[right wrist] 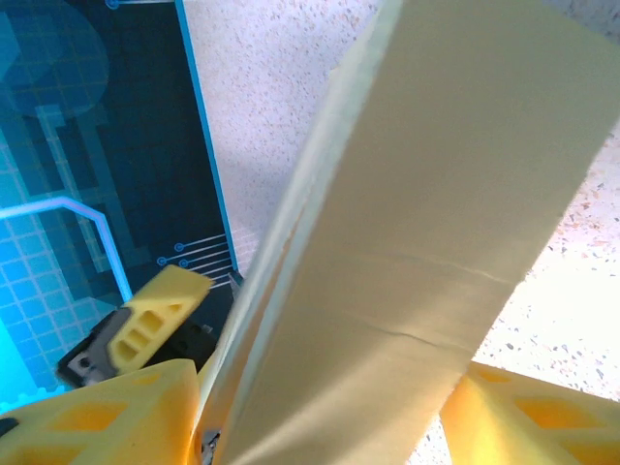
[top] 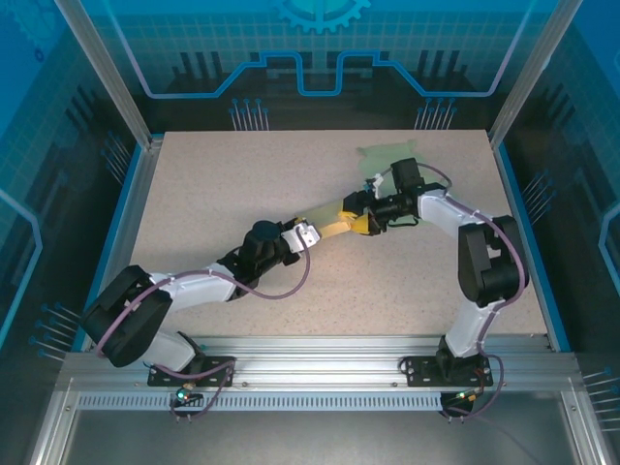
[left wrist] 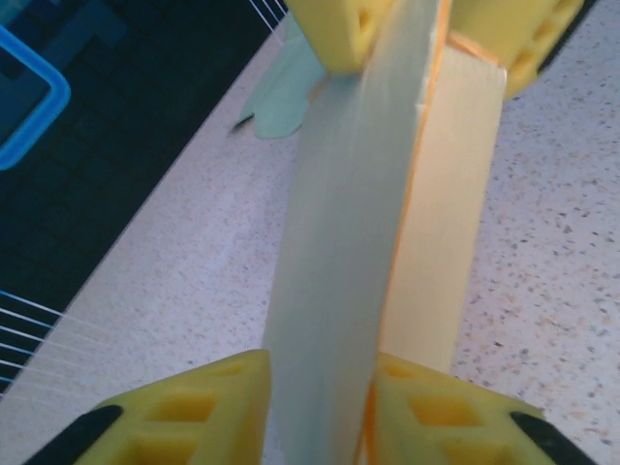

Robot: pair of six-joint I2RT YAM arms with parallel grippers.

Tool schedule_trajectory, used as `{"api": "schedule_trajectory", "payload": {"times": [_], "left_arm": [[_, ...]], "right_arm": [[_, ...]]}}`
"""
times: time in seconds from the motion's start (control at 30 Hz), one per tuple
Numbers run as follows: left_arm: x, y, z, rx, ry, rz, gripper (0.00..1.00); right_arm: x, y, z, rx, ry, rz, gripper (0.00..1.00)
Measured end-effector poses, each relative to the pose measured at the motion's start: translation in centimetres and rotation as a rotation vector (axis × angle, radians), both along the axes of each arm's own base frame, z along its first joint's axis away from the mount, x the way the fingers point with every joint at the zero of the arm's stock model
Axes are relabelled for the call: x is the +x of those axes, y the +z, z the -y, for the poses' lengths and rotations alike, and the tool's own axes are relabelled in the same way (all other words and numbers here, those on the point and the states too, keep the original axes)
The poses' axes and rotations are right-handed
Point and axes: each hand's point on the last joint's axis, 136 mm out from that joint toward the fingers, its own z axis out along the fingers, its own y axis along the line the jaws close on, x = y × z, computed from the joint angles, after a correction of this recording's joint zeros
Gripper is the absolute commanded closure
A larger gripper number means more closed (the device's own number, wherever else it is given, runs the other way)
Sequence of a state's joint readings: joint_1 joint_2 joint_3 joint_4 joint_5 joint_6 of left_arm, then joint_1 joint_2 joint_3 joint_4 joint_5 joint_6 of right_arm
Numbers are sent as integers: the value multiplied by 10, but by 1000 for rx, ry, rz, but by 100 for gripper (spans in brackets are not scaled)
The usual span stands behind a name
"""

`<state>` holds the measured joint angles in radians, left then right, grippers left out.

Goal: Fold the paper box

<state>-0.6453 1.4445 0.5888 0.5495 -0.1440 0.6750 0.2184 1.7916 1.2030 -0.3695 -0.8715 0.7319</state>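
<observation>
The paper box (top: 334, 229) is a flattened cream and pale strip held above the table's middle, bridging both grippers. My left gripper (top: 312, 233) has its yellow pads pressed on either side of the box's near end, so it is shut on it (left wrist: 320, 360). In the left wrist view the box (left wrist: 358, 242) runs up to my right gripper (left wrist: 426, 58) at the far end. My right gripper (top: 360, 221) straddles the other end with its jaws wide (right wrist: 329, 373). The box's broad panel (right wrist: 417, 223) slants across them. One left finger (right wrist: 155, 315) shows beyond it.
A pale green sheet (top: 387, 157) lies flat at the back right of the speckled table (top: 242, 174), also seen as the green sheet (left wrist: 281, 97) past the box. Blue rails and dark walls border the table on the left and right.
</observation>
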Motion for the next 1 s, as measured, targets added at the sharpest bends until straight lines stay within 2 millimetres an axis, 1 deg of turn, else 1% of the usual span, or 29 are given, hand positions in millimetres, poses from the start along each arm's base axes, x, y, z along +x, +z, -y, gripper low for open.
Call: {"api": "schedule_trajectory", "payload": {"times": [0.03, 0.13, 0.17, 0.2, 0.23, 0.37, 0.53, 0.7, 0.83, 0.93, 1.0], "left_arm": [[-1, -3, 0, 6, -4, -12, 68], [-3, -6, 2, 8, -17, -37, 52], [-4, -6, 4, 5, -27, -43, 46], [-5, -6, 5, -1, -34, -52, 37], [-6, -5, 7, -7, -42, -58, 30], [-6, -4, 15, -22, -73, -74, 13], [-8, -16, 17, -13, -89, -104, 13], [-6, -45, 20, 22, -90, -157, 13], [2, -61, 24, 49, -85, -150, 12], [12, -65, 26, 65, -64, -97, 13], [22, -64, 27, 75, -41, -43, 16]], "right_arm": [[0, 3, 2, 2, -6, 9, 33], [0, 4, 4, 8, -14, 21, 33], [0, 3, 4, 8, -15, 20, 33], [-1, 1, 4, 9, -18, 17, 33], [-1, -1, 4, 10, -21, 12, 33], [-1, -8, 3, 14, -31, -1, 33], [4, -16, 2, 18, -38, -7, 28], [8, -20, 2, 18, -45, -5, 26], [10, -22, 0, 20, -48, -6, 26], [10, -23, -3, 21, -46, -9, 26], [9, -24, -5, 23, -42, -10, 26]]}}
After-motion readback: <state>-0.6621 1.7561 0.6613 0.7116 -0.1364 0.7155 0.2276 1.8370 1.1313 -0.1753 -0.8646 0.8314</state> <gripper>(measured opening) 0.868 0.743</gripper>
